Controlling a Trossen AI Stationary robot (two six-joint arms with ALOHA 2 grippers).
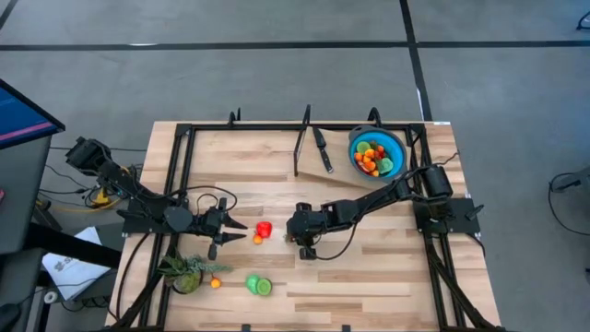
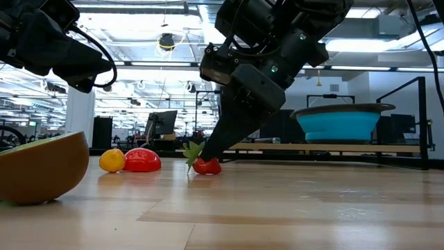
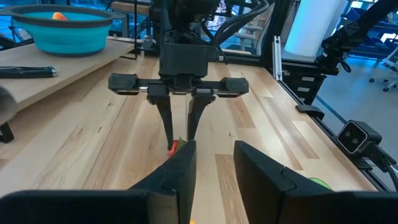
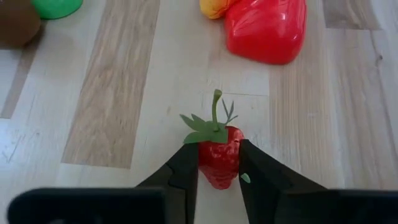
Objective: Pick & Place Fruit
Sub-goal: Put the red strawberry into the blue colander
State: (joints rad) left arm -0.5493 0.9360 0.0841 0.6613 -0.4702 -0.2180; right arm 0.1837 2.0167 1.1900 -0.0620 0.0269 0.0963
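Note:
A red strawberry (image 4: 219, 158) with a green leaf cap lies on the wooden table, also seen in the low view (image 2: 207, 165). My right gripper (image 4: 217, 149) is shut on it near the table's middle (image 1: 305, 247). Just to its left lie a red fruit (image 1: 265, 229) and a small orange fruit (image 1: 258, 239). My left gripper (image 1: 238, 231) hovers open left of these, its fingers (image 3: 186, 168) pointing toward them, with nothing between them. The blue bowl (image 1: 398, 148) at the far right holds several fruits. My right gripper pinches the strawberry's red body (image 4: 205, 160) between its two fingers, just behind the leaf cap. The fingers (image 2: 220, 139) slant down at it from the table's right side. The strawberry rests on the table, its leafy end (image 2: 191, 151) pointing away from the gripper.
A black-handled knife (image 1: 323, 149) lies left of the bowl. A spiky green plant (image 1: 187, 271), a small orange fruit (image 1: 216, 283) and green fruit (image 1: 259, 286) sit at the near left. A brown fruit half (image 2: 38, 167) lies close to the low camera.

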